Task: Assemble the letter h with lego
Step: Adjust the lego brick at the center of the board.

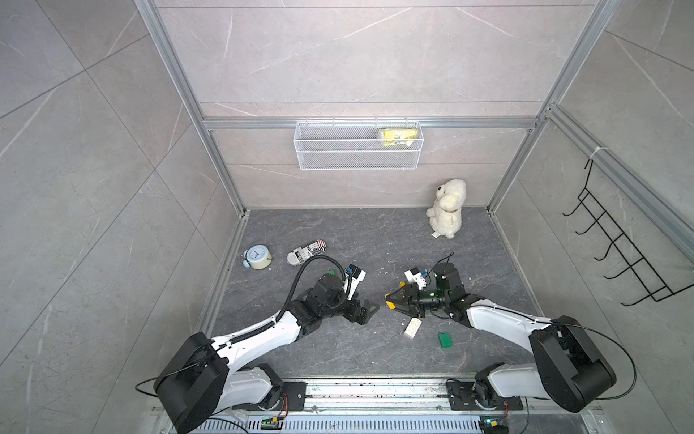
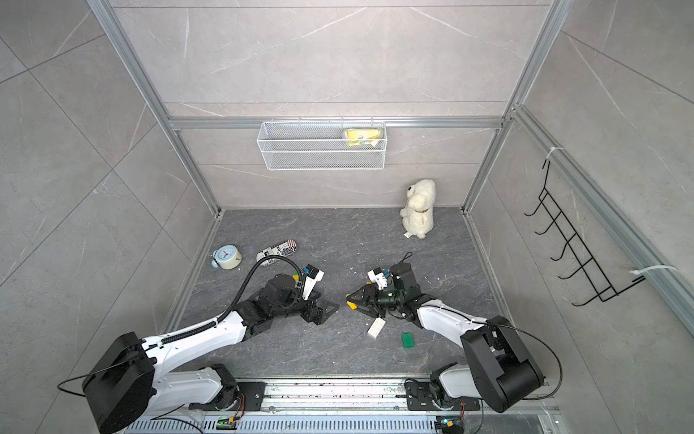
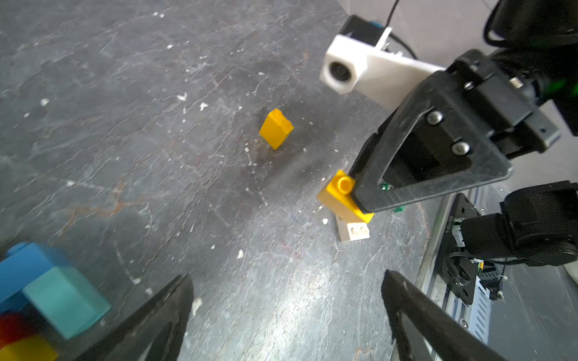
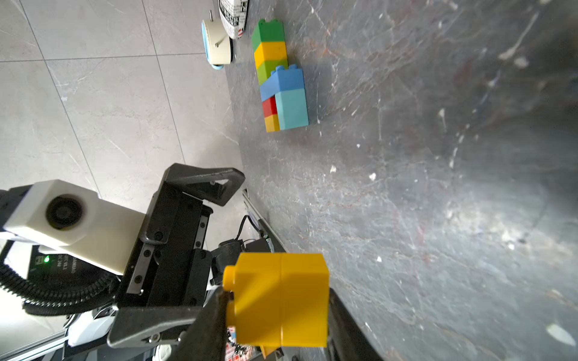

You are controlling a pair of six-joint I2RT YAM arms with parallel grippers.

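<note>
My right gripper (image 4: 278,312) is shut on a yellow lego brick (image 4: 280,300), held low over the dark floor; it also shows in the left wrist view, brick (image 3: 339,195). My left gripper (image 3: 287,300) faces it a short way off, open, with only bare floor between its fingers. In both top views the two grippers point at each other mid-floor, left gripper (image 1: 370,313), right gripper (image 1: 389,301). A joined stack of green, yellow, lime, blue, light blue and red bricks (image 4: 281,81) lies beyond the left gripper, mostly hidden under the left arm in the top views.
A loose orange-yellow brick (image 3: 276,128) stands behind the grippers. A white brick (image 1: 413,328) and a flat green piece (image 1: 445,339) lie near the right arm. An alarm clock (image 1: 257,258) and printed can (image 1: 306,252) sit far left, a plush toy (image 1: 447,208) back right.
</note>
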